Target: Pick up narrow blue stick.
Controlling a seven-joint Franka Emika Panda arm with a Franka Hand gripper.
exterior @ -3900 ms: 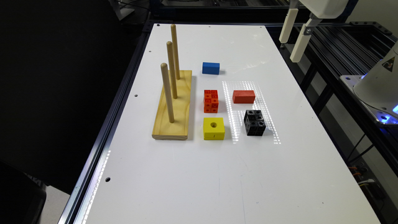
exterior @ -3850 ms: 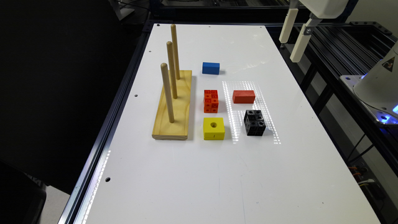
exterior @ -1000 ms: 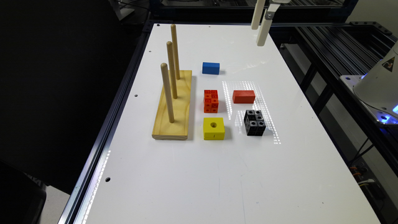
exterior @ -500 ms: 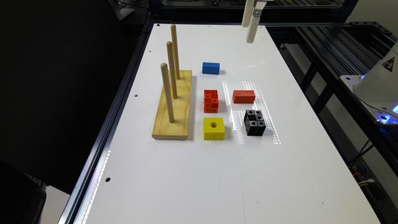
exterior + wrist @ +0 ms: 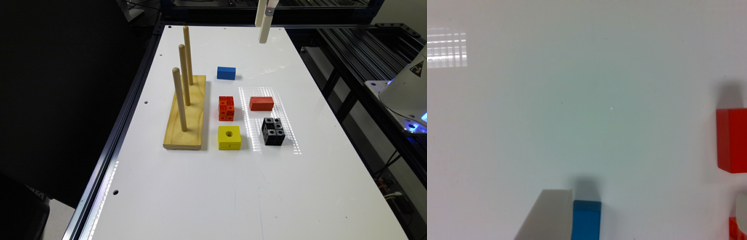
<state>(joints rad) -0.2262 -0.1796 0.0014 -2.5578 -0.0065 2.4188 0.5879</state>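
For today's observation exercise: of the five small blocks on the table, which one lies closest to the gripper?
The blue block. It lies alone at the far end of the group, nearest the gripper hanging above the table; the other four sit farther off.

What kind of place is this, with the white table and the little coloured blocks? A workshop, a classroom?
Most likely a robotics test lab. A bare white table on a black metal frame carries sorted test pieces: a wooden peg board, a blue block, and a robot hand hangs above.

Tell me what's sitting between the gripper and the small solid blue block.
Nothing: in the exterior view, bare white table separates the gripper, raised near the far edge, from the small solid blue block.
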